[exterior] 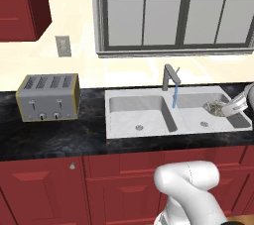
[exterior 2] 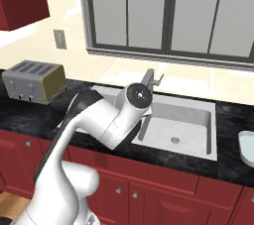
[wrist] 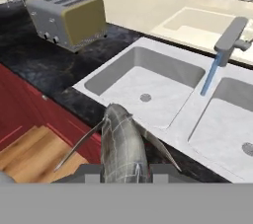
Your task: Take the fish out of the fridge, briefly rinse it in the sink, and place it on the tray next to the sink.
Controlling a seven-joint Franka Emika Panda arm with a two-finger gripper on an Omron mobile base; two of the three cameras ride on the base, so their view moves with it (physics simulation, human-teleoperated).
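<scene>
My gripper [wrist: 123, 171] is shut on the fish [wrist: 121, 144], a slim grey-silver body with thin fins that points away from the hand. In the left base view the fish [exterior: 214, 106] hangs over the right basin of the sink [exterior: 144, 95], held by the gripper [exterior: 224, 108] that reaches in from the right edge. The grey faucet [exterior: 169, 76] pours a thin blue stream of water [exterior: 174, 97] near the divider, left of the fish and apart from it. A corner of the pale tray [exterior 2: 246, 148] lies on the counter right of the sink [exterior 2: 211, 120]. The fridge is out of view.
A silver toaster [exterior: 48, 97] stands on the black counter [exterior: 64, 137] left of the sink. Red cabinet doors run below the counter, and a window spans the wall behind the faucet. My own arm [exterior 2: 106, 120] covers the left basin in the right base view.
</scene>
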